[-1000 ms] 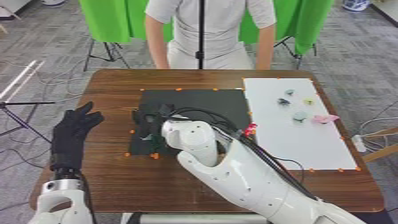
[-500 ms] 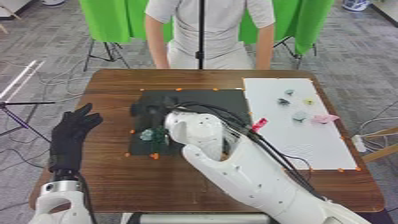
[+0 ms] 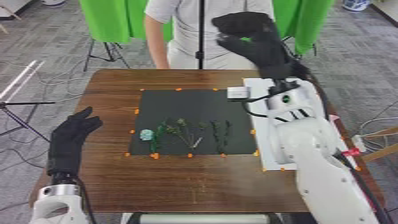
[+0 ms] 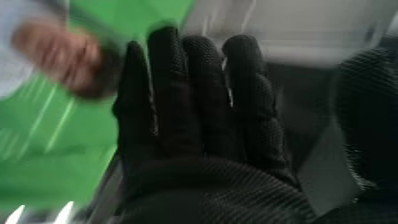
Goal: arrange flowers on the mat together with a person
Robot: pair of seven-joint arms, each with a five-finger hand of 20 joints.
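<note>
Fingers of the right hand (image 3: 259,42) are straight and close together in the right wrist view, the thumb set well apart from them. In the head view that hand is blurred at the upper right, beyond the far edge of the surface (image 3: 200,185). Its white arm (image 3: 311,145) comes up from the lower right, across a white sheet (image 3: 258,84). A pink flower (image 3: 334,118) peeks out beside the arm, near the right edge.

Left of the sheet, mid-frame, lies a black mat (image 3: 178,104) with orange markers round its border. On its lower half, a pale blue flower (image 3: 147,134) rests at the left, dark green stems (image 3: 157,139) just beside it, then branching sprigs (image 3: 185,131) near the middle and slender greenery (image 3: 219,136) to their right.

At the frame's left, the left hand (image 3: 69,137) points upward, its fingers relaxed and slightly spread.
</note>
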